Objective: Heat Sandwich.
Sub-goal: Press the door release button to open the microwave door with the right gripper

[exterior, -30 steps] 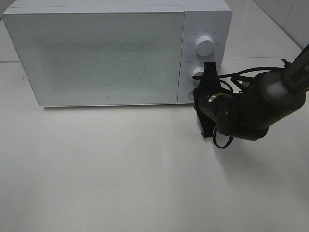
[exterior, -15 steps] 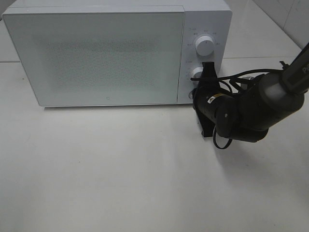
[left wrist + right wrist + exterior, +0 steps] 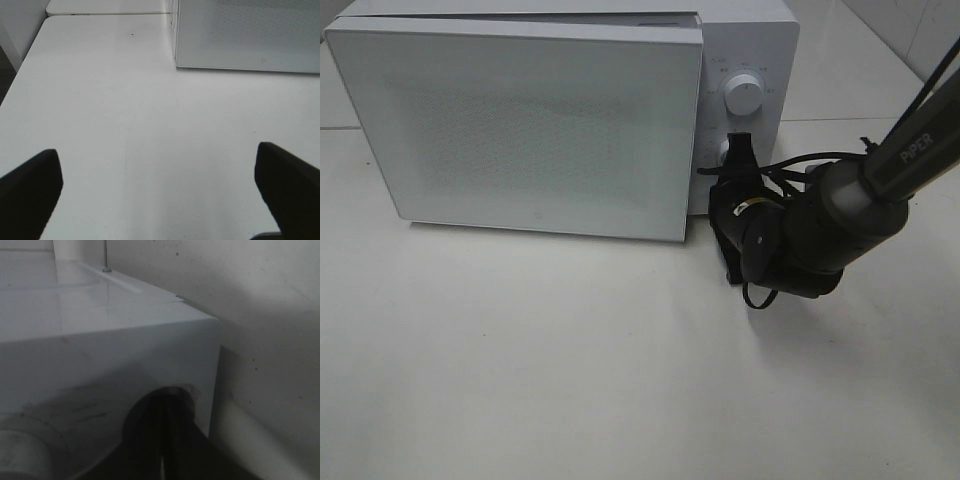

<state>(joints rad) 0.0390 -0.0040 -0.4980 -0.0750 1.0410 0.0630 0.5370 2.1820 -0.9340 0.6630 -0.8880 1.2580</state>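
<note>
The sandwich is out of view in every frame. A white microwave [image 3: 745, 40] stands at the back of the table, and its door [image 3: 520, 125] is slightly ajar at the edge beside the control panel. My right gripper [image 3: 738, 147] is shut, with its tips against the lower part of that panel, just below the upper knob [image 3: 743, 95]. In the right wrist view the shut gripper [image 3: 162, 407] presses against the microwave's front. My left gripper [image 3: 160, 195] is open over bare table, holding nothing, with the microwave door [image 3: 250, 30] ahead of it.
The white table [image 3: 570, 370] spreads in front of the microwave. Its left edge [image 3: 30, 55] shows in the left wrist view. The right arm [image 3: 820, 230] and its cables lie beside the microwave's right front corner.
The microwave door has popped out from flush to slightly ajar. The right arm has shifted a little left and toward the panel.
</note>
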